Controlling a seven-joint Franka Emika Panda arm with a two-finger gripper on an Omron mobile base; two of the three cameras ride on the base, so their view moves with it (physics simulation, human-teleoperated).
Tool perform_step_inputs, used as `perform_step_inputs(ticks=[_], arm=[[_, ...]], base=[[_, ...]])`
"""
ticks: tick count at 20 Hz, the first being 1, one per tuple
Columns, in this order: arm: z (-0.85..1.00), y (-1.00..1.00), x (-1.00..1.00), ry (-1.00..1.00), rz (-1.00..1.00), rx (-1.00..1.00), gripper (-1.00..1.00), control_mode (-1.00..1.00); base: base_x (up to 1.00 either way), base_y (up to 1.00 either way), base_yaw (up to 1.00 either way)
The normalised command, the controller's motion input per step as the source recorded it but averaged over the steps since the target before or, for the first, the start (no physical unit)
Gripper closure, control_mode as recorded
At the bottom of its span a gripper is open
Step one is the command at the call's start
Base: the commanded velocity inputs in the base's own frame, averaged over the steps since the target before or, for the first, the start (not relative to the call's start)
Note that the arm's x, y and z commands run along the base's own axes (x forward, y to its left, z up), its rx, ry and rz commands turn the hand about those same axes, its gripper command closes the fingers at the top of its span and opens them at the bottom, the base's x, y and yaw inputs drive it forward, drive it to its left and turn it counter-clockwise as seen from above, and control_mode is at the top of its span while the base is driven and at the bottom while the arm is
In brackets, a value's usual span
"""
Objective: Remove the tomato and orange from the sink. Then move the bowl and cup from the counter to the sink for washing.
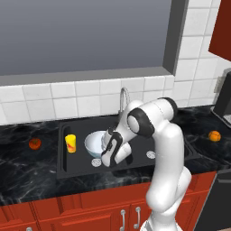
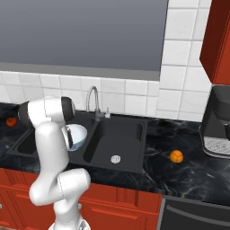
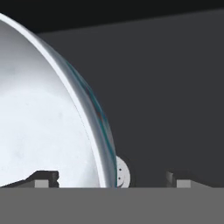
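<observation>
The white arm reached down into the left basin of the black double sink (image 1: 65, 168), its jaws (image 3: 111, 178) standing wide apart: in the hand view one dark fingertip (image 3: 43, 178) sat inside the pale bluish-white bowl (image 1: 94, 143) and the other well out over the dark basin floor, with the bowl's rim between them and neither tip clamped on it. The bowl lay in that left basin, upright with its open side up, and the round silver drain (image 3: 121, 173) peeked out just behind its edge. The small yellow cup (image 1: 70, 143) with its red-orange mark stood upright in the same basin, just beside the bowl on the side away from the arm. The dark red tomato (image 1: 34, 143) rested on the black marbled bench (image 1: 27, 176) left of the sink, well apart from it. The bright orange (image 2: 176, 156) sat on the bench to the right of the sink, near a black appliance (image 2: 218, 126) whose kind I could not make out. The curved steel faucet (image 2: 92, 101) rose behind the divider between the basins, under the white tiled wall (image 2: 179, 58).
</observation>
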Motion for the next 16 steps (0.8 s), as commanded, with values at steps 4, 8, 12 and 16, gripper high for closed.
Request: perform_step_inputs(ticks=[4, 8, 12, 16], arm=[[0.15, 0.0, -0.07, -0.01, 0.0, 0.01, -1.0, -1.0], [0.17, 0.0, -0.11, -0.01, 0.0, 0.0, -1.0, -1.0], [0.19, -0.01, -0.11, -0.03, 0.0, 0.0, -1.0, -1.0], [0.23, 0.0, -0.13, -0.06, 0.0, 0.0, -1.0, -1.0]], base=[[0.0, 0.0, 0.0], [0.0, 0.0, 0.0], [0.0, 0.0, 0.0], [0.0, 0.0, 0.0]])
